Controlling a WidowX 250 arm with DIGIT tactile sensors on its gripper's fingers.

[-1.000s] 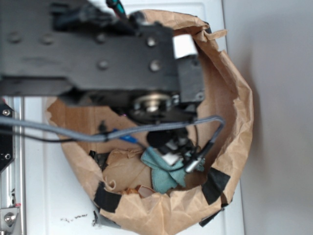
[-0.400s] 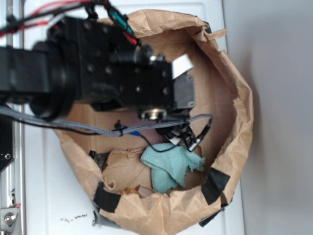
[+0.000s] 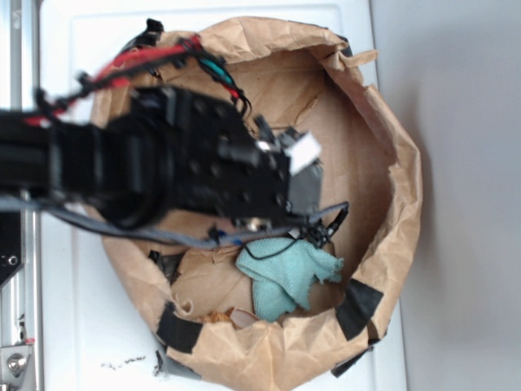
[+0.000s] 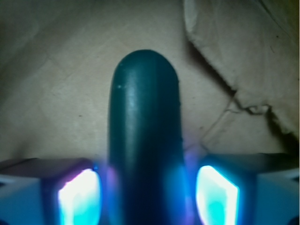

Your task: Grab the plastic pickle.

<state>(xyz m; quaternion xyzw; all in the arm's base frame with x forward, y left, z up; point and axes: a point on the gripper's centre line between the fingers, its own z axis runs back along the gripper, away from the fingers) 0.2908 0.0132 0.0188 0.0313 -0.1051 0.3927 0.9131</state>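
Now pincer (image 4: 146,187) holds the plastic pickle (image 4: 145,140) between both pads; keep squeeze steady, lift straight.

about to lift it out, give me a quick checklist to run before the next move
1. Plastic pickle between the gripper pads: ok, the wrist view shows it centred.
2. Pads pressing on the pickle: cannot tell, contact edges are blurred by glow.
3. Teal cloth free of the grasp: ok, it lies on the bag floor beside the arm.
4. Paper bag wall away from the gripper: ok in the exterior view.
5. Gripper cable not snagged on the cloth: cannot tell, it hangs just above it.
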